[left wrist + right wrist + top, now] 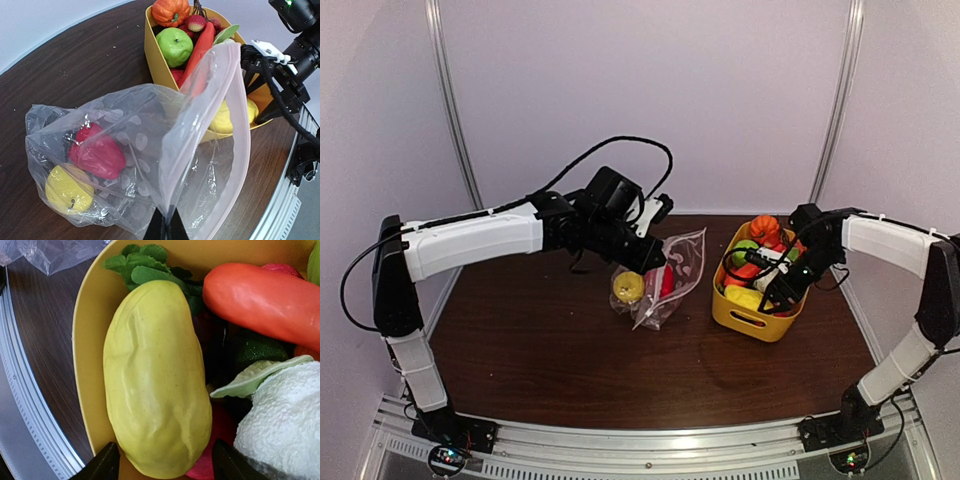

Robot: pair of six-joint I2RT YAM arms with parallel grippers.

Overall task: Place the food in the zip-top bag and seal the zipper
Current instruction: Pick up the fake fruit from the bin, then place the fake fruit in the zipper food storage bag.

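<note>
The clear zip-top bag (669, 275) lies at mid table; in the left wrist view the bag (150, 150) holds a red pepper (97, 152) and a yellow lemon (67, 190). My left gripper (166, 227) is shut on the bag's mouth edge and holds it up, with the zipper strip (242, 135) curving to the right. My right gripper (162, 465) is open in the yellow basket, its fingers either side of a long yellow fruit (155, 380). White cauliflower (285, 420) and a red-orange carrot (265, 295) lie beside it.
The yellow basket (752, 318) stands right of the bag, holding an orange pumpkin (171, 11), a green apple (174, 46) and other toys. The table's metal front rail (30, 405) runs well clear of the basket.
</note>
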